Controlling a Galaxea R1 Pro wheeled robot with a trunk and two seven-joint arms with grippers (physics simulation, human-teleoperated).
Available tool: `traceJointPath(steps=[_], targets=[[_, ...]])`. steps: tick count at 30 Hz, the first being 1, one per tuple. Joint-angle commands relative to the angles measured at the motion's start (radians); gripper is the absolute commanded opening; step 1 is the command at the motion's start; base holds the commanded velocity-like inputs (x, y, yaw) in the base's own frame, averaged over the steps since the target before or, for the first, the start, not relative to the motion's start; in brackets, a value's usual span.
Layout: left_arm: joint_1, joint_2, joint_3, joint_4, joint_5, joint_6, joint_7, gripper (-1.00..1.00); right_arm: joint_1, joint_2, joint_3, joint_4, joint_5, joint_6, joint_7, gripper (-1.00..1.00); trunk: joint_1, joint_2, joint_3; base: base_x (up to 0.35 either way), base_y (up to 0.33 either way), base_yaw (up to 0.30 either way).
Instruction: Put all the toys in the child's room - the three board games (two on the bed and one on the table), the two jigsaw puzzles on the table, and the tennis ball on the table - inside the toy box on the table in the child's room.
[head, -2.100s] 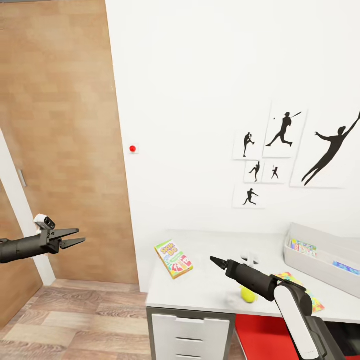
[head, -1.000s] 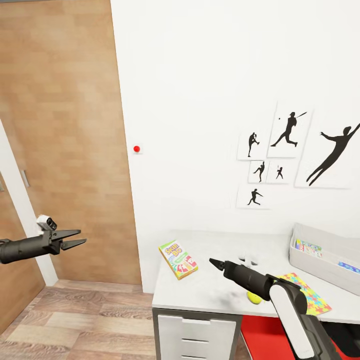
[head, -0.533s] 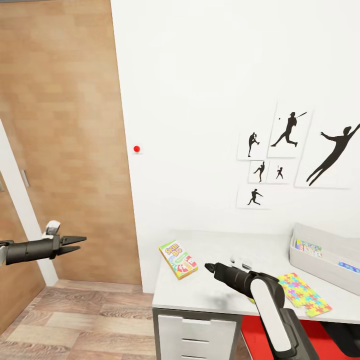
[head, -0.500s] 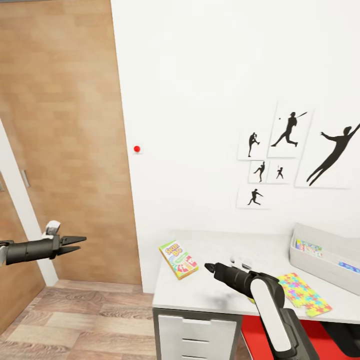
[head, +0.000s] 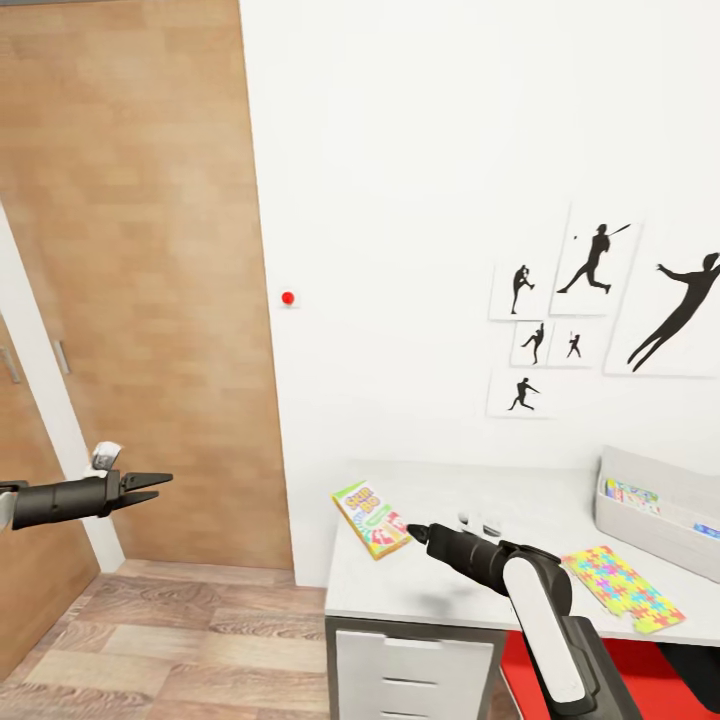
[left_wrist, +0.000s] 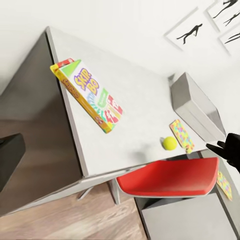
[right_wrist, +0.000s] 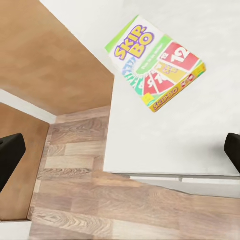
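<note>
Leftward the right gripper (head: 416, 531) has drawn nearer one board game (head: 371, 519) lying on the table (head: 440, 590); its jaw state cannot be told. Two jigsaw puzzles (head: 623, 588), one tennis ball (left_wrist: 169, 143), one toy box (head: 650, 518). Left gripper (head: 155, 487) open.

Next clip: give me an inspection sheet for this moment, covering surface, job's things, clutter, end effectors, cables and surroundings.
Surface: table, pale grey top, white drawers below.
Job's things: Skip-Bo board game flat near the table's left corner; two jigsaw puzzles flat on the top; tennis ball beside one; toy box at the right, colourful items inside.
Clutter: nothing seen.
End effectors: left end effector open, empty, over the floor; right end effector over the table near the Skip-Bo box, opening unclear.
Cables: nothing seen.
Surroundings: wooden door, silhouette posters, red chair.
</note>
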Motion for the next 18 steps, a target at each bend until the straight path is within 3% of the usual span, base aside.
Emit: traceJointPath(steps=[1,18], targets=[[0.0,0.0,0.0,0.0,0.003,0.006,-0.001,1.0,0.0,0.0,0.0,-0.001,-0.01,0.002,-0.01,1.0,0.0,-0.001,-0.001,0.02,0.215,0.0],[0.0,-0.001,0.001,0.0,0.001,0.002,0.003,1.0,0.0,0.0,0.001,0.001,-0.01,0.0,-0.008,1.0,0.0,-0.001,-0.007,0.109,0.117,0.0]])
